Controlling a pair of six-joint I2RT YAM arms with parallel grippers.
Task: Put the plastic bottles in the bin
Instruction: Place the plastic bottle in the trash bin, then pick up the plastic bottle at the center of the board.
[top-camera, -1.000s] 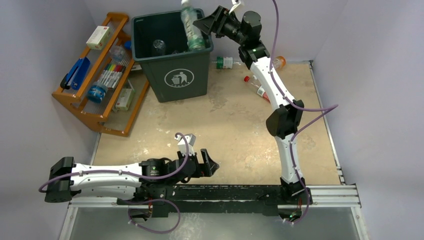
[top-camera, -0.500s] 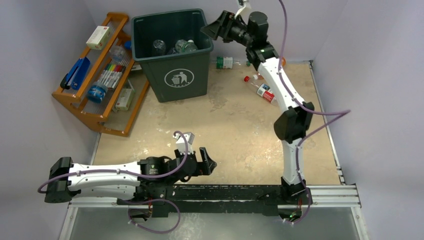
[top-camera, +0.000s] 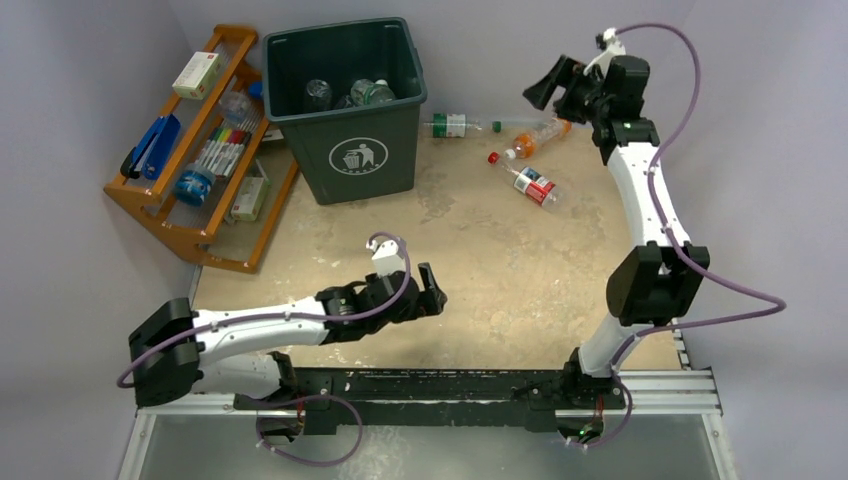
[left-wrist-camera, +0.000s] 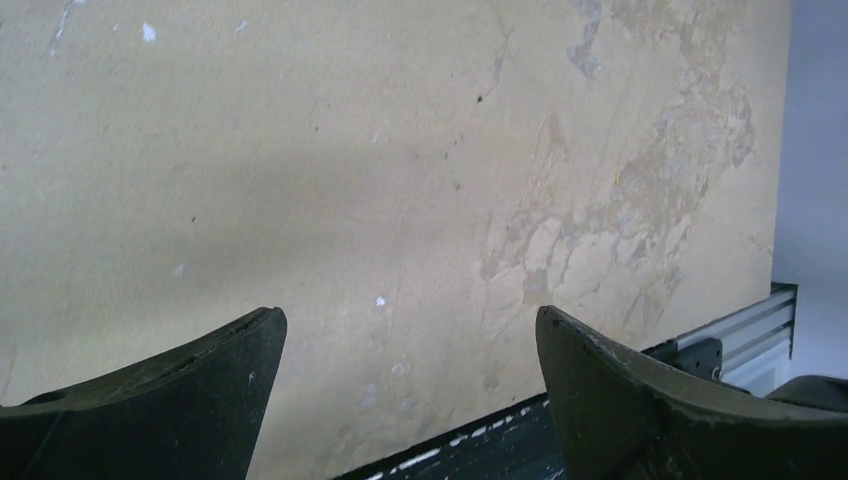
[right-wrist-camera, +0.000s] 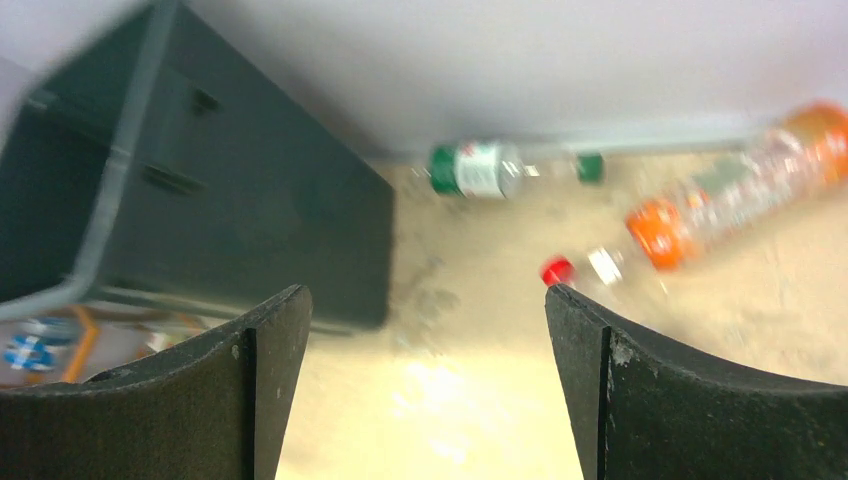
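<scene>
The dark green bin (top-camera: 355, 120) stands at the back left with several bottles inside (top-camera: 365, 93). Three bottles lie on the floor to its right: a green-labelled one (top-camera: 455, 125) by the wall, an orange one (top-camera: 537, 136), and a red-capped, red-labelled one (top-camera: 525, 181). My right gripper (top-camera: 542, 87) is open and empty, high above the orange bottle. In the right wrist view I see the bin (right-wrist-camera: 200, 190), the green-labelled bottle (right-wrist-camera: 490, 168), the orange bottle (right-wrist-camera: 730, 195) and the red cap (right-wrist-camera: 557, 270). My left gripper (top-camera: 432, 295) is open and empty over bare floor (left-wrist-camera: 400, 200).
An orange wooden rack (top-camera: 200, 150) with markers, boxes and a stapler leans at the left of the bin. Walls close the space at the back and on both sides. A black rail (top-camera: 450, 385) runs along the near edge.
The bottle my right gripper held over the bin has dropped inside. The right gripper has swung right, away from the bin. The left gripper has moved forward.
</scene>
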